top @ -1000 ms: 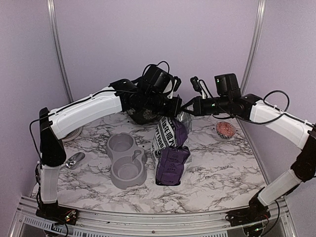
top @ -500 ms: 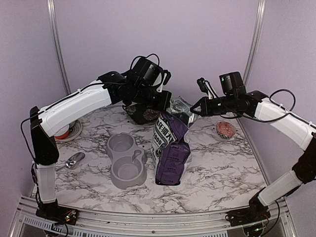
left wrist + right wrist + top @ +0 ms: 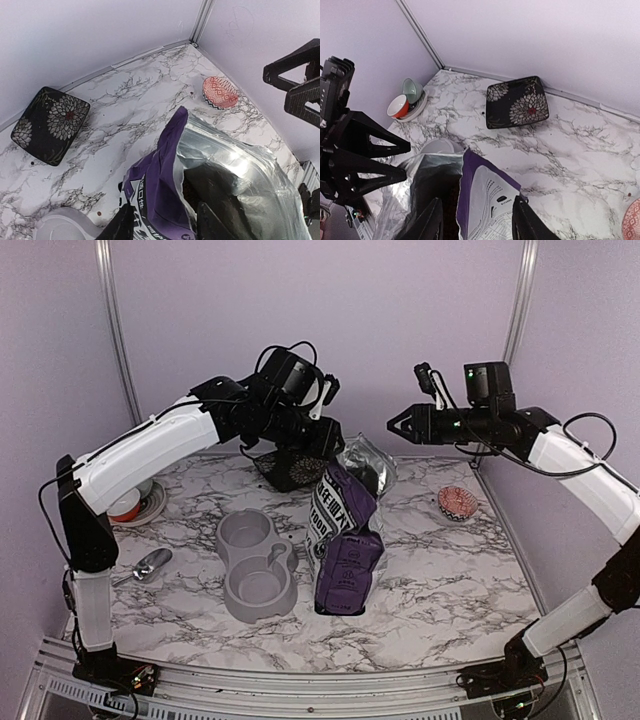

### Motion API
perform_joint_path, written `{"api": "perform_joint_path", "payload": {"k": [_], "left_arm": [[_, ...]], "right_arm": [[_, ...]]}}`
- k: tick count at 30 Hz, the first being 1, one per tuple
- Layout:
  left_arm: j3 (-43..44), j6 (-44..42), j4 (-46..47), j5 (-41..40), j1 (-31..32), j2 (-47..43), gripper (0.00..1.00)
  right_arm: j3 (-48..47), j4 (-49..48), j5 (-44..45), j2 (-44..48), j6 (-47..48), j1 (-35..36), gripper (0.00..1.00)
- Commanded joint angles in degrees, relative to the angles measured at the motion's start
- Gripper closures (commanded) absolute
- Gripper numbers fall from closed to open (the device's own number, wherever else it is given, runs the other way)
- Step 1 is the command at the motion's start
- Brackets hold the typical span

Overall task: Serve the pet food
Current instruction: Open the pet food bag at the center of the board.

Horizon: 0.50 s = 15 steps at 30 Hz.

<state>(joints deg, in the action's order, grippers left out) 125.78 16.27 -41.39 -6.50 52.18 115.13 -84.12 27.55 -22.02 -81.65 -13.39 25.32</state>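
Note:
The purple-and-white food bag (image 3: 345, 540) stands upright mid-table, its top torn open and its silver lining (image 3: 365, 465) showing. The pet food heap is hidden in the bag's dark inside (image 3: 225, 190). My left gripper (image 3: 325, 445) hovers just above the bag's mouth, open, with the purple wall (image 3: 160, 175) between its fingers but not pinched (image 3: 164, 225). My right gripper (image 3: 393, 423) is open and empty, up and to the right of the bag, looking down at it (image 3: 476, 222). The grey double bowl (image 3: 255, 560) stands left of the bag.
A metal scoop (image 3: 150, 565) lies at the left edge. A black floral plate (image 3: 285, 472) sits behind the bag, stacked bowls (image 3: 135, 502) at far left, and a pink patterned bowl (image 3: 457, 503) at right. A stray brown speck (image 3: 98, 213) lies near the grey bowl.
Both grippers have risen and moved apart from the bag's top. The right gripper has drawn back up and to the right. The bag's mouth now gapes open.

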Motion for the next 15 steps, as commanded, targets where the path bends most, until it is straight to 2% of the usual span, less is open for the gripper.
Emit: {"api": "perform_joint_path", "payload": {"k": [1,4,8,15], "left_arm": [[0.83,-2.41,-2.47,-1.36,-0.59,-4.71,0.52],[-0.55,-0.53,-2.43,-0.94,-0.55,-6.62,0.49],[-2.35,6.75,-2.49,2.09,-0.23,-8.49,0.48],[-5.63,17.58,-4.65,-2.74,3.35,-11.45,0.47]], "right_arm": [[-2.92,1.01,0.33,1.67,-1.18,-0.27,0.52],[-2.81,2.67,2.74,2.95,-4.06,-0.24,0.46],[-0.98,4.88,6.21,5.43,-8.49,-0.22,0.39],[0.37,10.6,5.63,7.45,-14.22,-0.1,0.38]]}}
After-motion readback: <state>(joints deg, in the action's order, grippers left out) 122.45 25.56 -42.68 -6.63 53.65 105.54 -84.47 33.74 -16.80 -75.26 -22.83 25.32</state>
